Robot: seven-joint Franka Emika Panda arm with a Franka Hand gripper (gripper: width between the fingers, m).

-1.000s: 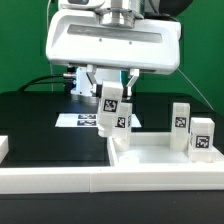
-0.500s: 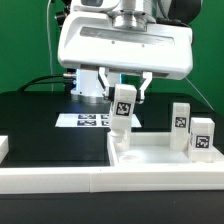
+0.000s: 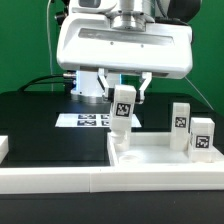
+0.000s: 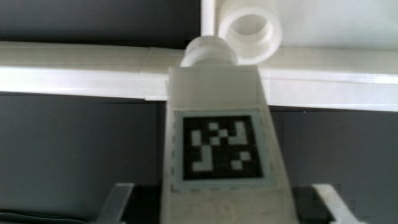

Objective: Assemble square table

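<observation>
Black matte table point(image 3: 40, 125) underlies gripper point(image 3: 124, 92) clasping boxy white leg point(image 3: 121, 112).

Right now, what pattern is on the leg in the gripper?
A black-and-white square tag on the white leg; the wrist view shows it best.

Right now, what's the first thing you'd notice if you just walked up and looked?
The gripper holding a white leg with a black-and-white tag, upright over a corner of the white square top. Two more tagged legs stand on the exterior view's right. Behind lies the flat marker board on the black table.
</observation>
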